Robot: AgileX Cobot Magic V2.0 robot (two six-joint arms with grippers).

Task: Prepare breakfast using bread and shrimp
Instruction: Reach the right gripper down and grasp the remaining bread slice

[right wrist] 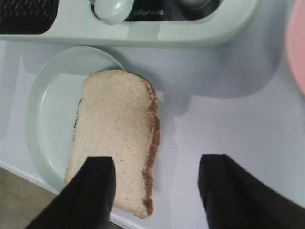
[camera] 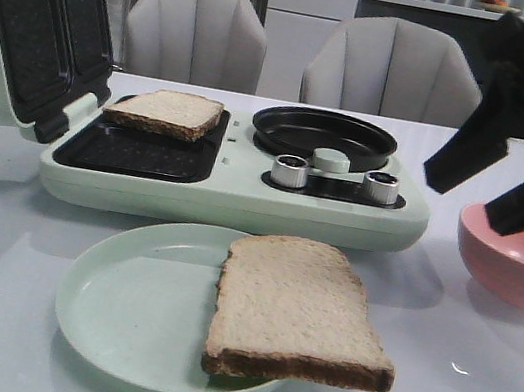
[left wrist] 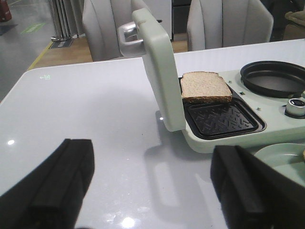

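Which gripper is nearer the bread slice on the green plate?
Right. The right gripper, open, hangs by the pink bowl, to the right of the bread slice on the green plate. The left gripper, open, hangs over bare table beside the sandwich maker.

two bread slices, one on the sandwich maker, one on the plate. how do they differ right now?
Place: the sandwich-maker slice sits on the far dark grill tray of the open appliance; the plate slice rests on the pale green plate.
Support: the first lies within its tray; the second overhangs the plate's rim toward the pink bowl.
Nearness: the open right tool hovers nearer the plate slice, not the other.
Shared: pale crumb, brown crust, untopped.
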